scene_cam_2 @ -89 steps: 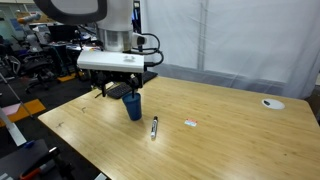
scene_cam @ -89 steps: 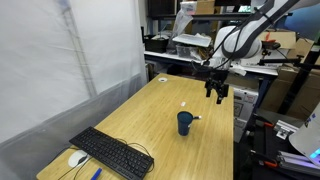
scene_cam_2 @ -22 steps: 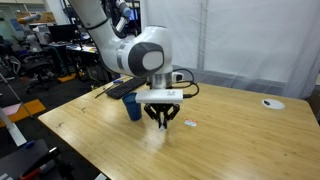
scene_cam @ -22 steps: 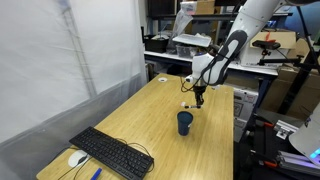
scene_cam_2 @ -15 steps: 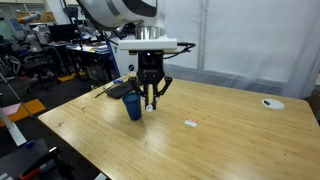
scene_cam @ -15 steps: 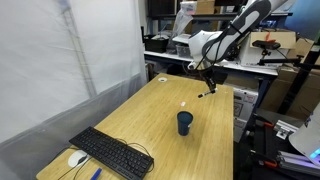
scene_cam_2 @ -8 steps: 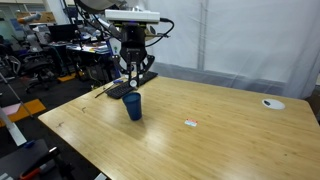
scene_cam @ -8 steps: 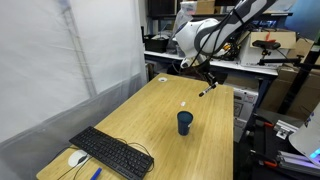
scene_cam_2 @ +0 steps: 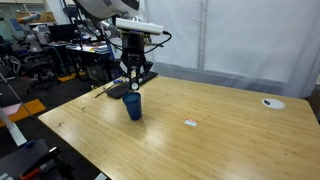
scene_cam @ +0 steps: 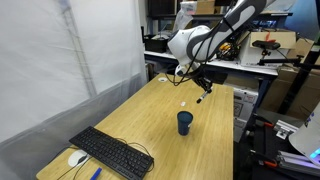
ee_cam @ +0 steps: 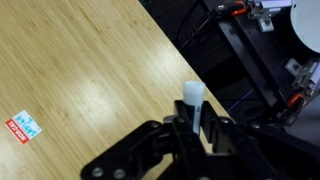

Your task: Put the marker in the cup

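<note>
The claw was clenched on the marker, held clear of the counter roughly over the cup. Pick-up looked done; lowering and release remained.

marker: pale, thin stick, pinched in claw, off the tabletop, higher than cup. cup: small, dark blue, upright on tabletop.

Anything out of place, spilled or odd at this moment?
Nothing stands out. The cup stands upright on the table, with nothing spilled. The gripper is up in the air, shut on the marker. A small label and a blue-handled screwdriver lie loose on the wood.
</note>
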`<state>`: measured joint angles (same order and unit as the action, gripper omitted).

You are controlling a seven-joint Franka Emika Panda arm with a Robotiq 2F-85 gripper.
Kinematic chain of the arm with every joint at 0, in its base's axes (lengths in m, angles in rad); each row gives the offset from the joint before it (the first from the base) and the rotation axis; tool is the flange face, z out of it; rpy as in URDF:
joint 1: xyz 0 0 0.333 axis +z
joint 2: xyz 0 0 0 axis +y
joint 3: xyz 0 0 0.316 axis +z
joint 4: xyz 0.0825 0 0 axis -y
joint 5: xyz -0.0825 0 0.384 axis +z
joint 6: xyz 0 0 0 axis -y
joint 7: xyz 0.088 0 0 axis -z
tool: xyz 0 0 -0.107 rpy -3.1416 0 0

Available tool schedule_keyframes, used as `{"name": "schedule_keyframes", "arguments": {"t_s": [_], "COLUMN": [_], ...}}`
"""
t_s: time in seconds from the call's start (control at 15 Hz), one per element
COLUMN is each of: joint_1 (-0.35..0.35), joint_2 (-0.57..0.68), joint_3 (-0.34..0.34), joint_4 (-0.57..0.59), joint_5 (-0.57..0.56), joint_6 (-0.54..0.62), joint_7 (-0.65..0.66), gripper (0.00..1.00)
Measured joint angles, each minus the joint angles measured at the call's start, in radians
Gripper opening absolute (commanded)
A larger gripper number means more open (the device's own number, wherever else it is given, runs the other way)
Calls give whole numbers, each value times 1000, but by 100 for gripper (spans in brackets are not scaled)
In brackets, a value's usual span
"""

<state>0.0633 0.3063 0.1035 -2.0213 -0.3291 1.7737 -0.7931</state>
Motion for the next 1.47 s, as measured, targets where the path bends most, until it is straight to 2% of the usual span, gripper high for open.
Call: {"name": "schedule_keyframes", "arguments": {"t_s": [0.53,0.87,1.27,1.47], "joint_1": [14,47,102,109], "joint_2": [117,178,284,334], "joint_3": [11,40,48,40], "joint_4": [111,172,251,294], "joint_5": [-1,-1,-2,-42], "joint_6": [-8,-30,-82,-90], "joint_7": [-53,-50,6,52], "gripper": [5,5,5,5]}}
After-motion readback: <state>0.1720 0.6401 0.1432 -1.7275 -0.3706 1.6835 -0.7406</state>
